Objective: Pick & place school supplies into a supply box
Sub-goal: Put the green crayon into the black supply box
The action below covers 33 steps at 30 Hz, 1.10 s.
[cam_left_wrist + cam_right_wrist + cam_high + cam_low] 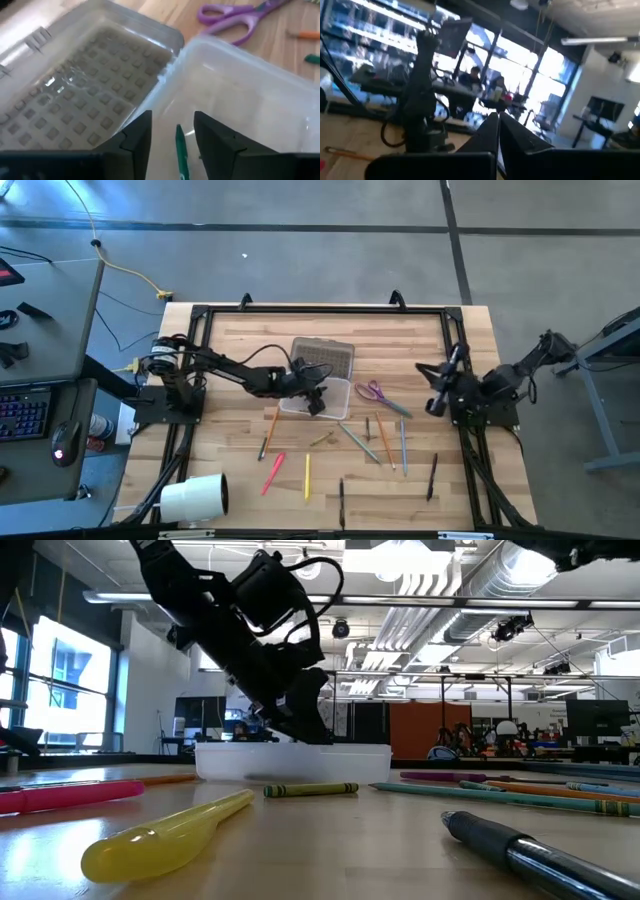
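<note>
Left wrist view puts our left gripper (172, 137) over the open supply box (280, 90), fingers apart with a green pencil (181, 150) between them, not clearly clamped. The box sits mid-desk (240, 340), its ribbed lid (325, 355) folded back. Our right gripper (498, 131) is moving near the right edge, fingers together. The purple scissors (378, 394) lie just beside the box; pencils scatter nearer the front. We judge them light, stiff and slippery: best pinched mid-shaft.

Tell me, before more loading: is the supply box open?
Open: the supply box has its ribbed lid folded back flat beside it.
</note>
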Available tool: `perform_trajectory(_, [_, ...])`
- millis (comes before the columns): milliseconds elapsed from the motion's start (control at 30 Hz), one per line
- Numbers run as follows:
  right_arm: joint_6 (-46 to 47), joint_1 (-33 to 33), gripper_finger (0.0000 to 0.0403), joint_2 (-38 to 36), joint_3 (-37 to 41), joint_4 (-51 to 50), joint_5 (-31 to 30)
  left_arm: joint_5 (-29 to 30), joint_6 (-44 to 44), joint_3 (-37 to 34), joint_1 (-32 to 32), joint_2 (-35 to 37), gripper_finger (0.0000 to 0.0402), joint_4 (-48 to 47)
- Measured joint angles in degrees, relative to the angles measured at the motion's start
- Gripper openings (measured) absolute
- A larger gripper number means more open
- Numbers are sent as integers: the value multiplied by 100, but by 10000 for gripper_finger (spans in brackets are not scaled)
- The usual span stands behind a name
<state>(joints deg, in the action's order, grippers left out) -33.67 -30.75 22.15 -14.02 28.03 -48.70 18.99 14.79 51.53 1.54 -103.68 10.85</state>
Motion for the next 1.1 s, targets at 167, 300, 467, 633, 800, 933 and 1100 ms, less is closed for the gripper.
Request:
perform_trajectory(167, [791, 5, 0, 1391, -663, -865, -1375, -8, 2, -2, 0, 90, 186, -52])
perform_trajectory(300, [1319, 186, 0, 2310, -1190, -1537, -1457, -40, 2, -9, -4, 208, 186, -113])
perform_trajectory(467, [1720, 548, 0, 3123, -1653, -1668, -901, -38, -93, 2, -4, 326, 186, -59])
perform_trajectory(633, [1899, 861, 1, 3617, -1729, -1697, -179, -51, -349, 0, -4, 326, 186, -74])
perform_trajectory(800, [2346, 1075, 1, 3907, -1729, -1706, 230, -178, -599, 338, -4, 653, 186, -1095])
perform_trajectory(933, [2586, 1170, 1, 3980, -1726, -1713, 676, -275, -601, 1112, -5, 1134, 186, -3281])
perform_trajectory(1100, [2788, 1281, 1, 3972, -1721, -1686, 2205, -1148, -260, 2047, -6, 1298, 186, -6079])
